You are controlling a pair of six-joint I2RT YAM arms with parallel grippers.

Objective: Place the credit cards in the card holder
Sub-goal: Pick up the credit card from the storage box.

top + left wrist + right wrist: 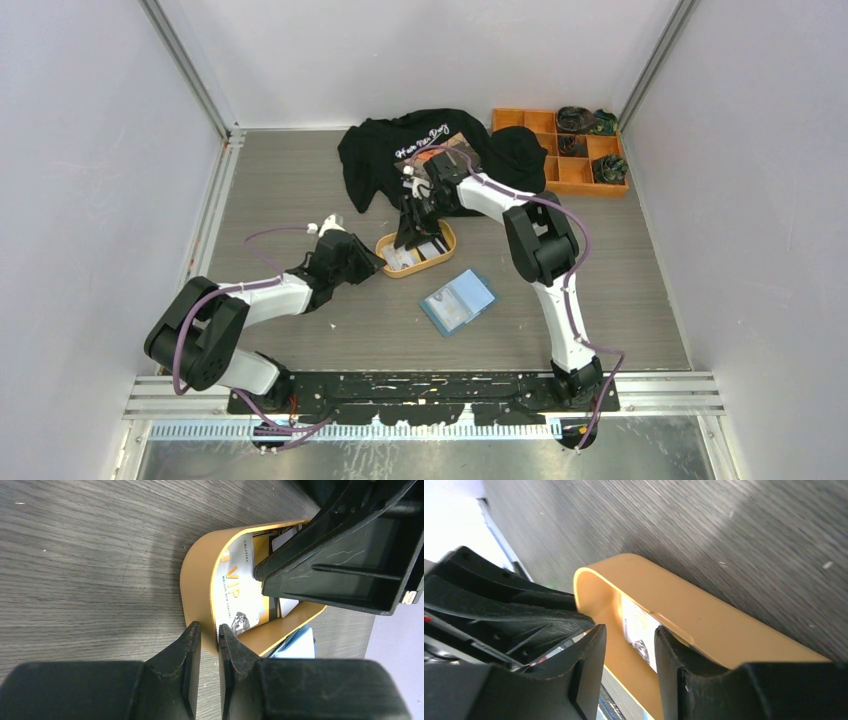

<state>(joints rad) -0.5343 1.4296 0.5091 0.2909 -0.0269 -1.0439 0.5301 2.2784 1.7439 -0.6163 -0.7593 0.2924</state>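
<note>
Black left fingers (pixel 186 655) astride tray rim (pixel 196 582)

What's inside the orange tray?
In the orange tray lie a pale VIP card and part of a white card. The right arm's fingers reach in over them, so any cards underneath and the tray's far end are hidden.

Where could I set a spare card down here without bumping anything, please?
Bare tabletop: far left, between the black T-shirt and the side wall; right, outside the right arm, this side of the compartment box; near, in front of the card holder. Crowded: the oval tray, where left gripper and right gripper meet.
</note>
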